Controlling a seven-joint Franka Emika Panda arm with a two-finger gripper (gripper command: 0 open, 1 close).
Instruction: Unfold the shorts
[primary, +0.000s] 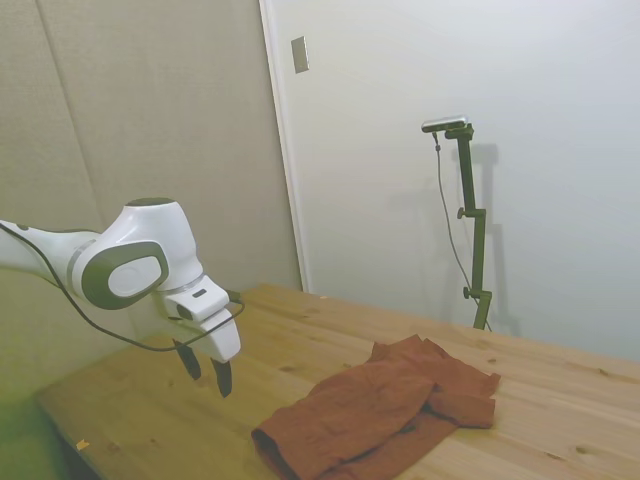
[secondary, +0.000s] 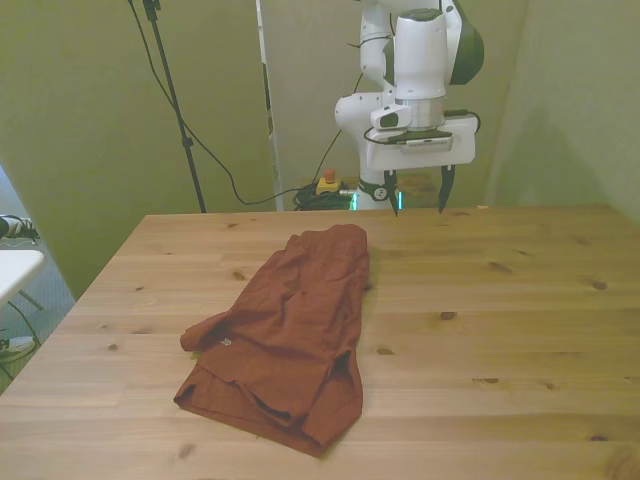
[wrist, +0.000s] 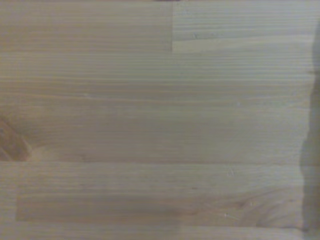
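One pincer (primary: 206, 372) and one pile of cloth is all you've got to look at, op. Going left to right in the side view: the white arm (primary: 130, 262) comes in w/ the pincer pointing down, hovering above bare wood near the counter's (primary: 150, 410) edge, touching nothing. Its two dark fingers (primary: 222, 377) are spread apart w/ nothing between them, so it's released. The front view (secondary: 418, 190) backs that up: you can see a clear gap between both tips.

Next over are the shorts (primary: 385, 410), rust/reddish-brown, lying on the counter well apart from the pincer. They're folded over on themselves, w/ one flap doubled back across the top on the side away from the arm. In the front view the shorts (secondary: 290, 335) sit left of the counter's (secondary: 520, 320) middle, running from a narrower end near the far side to a wider bunched end close to the near edge, where a dark opening shows between the layers. The pincer hangs over the far edge, to the front view's right of the cloth.

Wrist cam gives you only blurry wood grain (wrist: 150, 120), no cloth.
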